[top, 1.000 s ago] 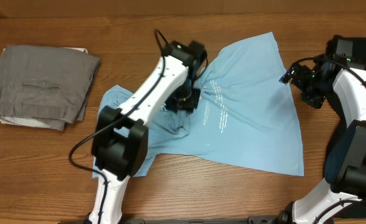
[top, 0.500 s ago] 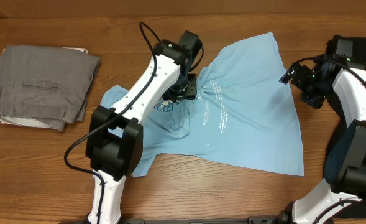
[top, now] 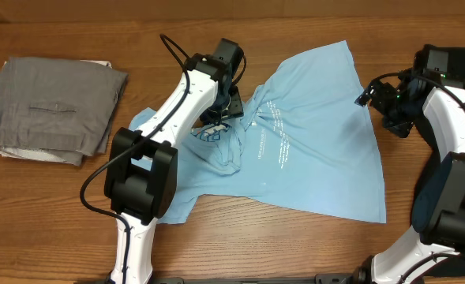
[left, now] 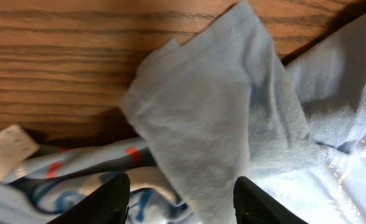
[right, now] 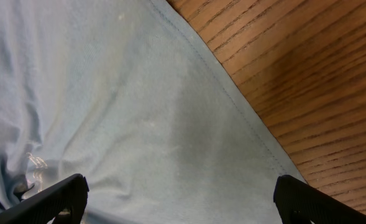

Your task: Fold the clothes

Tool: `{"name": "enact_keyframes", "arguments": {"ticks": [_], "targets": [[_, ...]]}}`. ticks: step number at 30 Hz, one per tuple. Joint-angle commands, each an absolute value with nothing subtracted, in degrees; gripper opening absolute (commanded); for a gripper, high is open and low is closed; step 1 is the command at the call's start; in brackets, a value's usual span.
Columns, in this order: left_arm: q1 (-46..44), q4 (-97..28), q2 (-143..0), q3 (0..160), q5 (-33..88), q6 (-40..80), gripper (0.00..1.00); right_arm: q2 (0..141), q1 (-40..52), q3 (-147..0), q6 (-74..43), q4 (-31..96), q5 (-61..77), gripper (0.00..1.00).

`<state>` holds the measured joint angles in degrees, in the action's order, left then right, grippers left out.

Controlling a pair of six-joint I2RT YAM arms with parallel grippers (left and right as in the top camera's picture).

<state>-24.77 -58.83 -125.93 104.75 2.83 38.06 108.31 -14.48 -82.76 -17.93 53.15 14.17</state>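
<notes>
T-shirt (top: pixel 319 150): light blue, lying rumpled mid-tabletop (top: pixel 58 221) with the white lettering up; its left side is bunched.
Left gripper (left: pixel 183 186): over that bunch, jaws apart around a loose flap and not pinching it, so the flap lies free.
Right gripper (right: pixel 179 183): jaws wide apart over the shirt's right hem, probably placed to tug it flat.
Grey garment (top: pixel 54 110): folded, well apart at the left.

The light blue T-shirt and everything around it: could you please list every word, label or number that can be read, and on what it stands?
No text here is legible.
On the light blue T-shirt, small white lettering: too small to read.
Beside the crumpled fold, blue-and-red print: mostly hidden, unreadable.
On the white tag: nothing can be made out.
On the folded gray garment: no text visible.
</notes>
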Motion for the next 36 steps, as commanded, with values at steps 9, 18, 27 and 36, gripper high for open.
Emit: {"name": "enact_keyframes", "arguments": {"ticks": [9,18,27,36], "targets": [[-24.95,-57.58,-126.3,103.04,3.22,40.21,0.2,107.85,-14.41,-83.61,-17.56,52.93,14.24,1.0],[-24.25,-58.46,-126.3,102.76,2.79,39.92,0.59,107.85,-14.41,-83.59,-17.56,52.93,14.24,1.0],[-24.03,-53.23,-126.3,98.87,2.81,42.04,0.44,107.85,-14.41,-83.61,-17.56,52.93,14.24,1.0],[-23.42,-53.28,-126.08,104.68,2.76,37.93,0.12,107.85,-14.41,-83.61,-17.56,52.93,14.24,1.0]]}}
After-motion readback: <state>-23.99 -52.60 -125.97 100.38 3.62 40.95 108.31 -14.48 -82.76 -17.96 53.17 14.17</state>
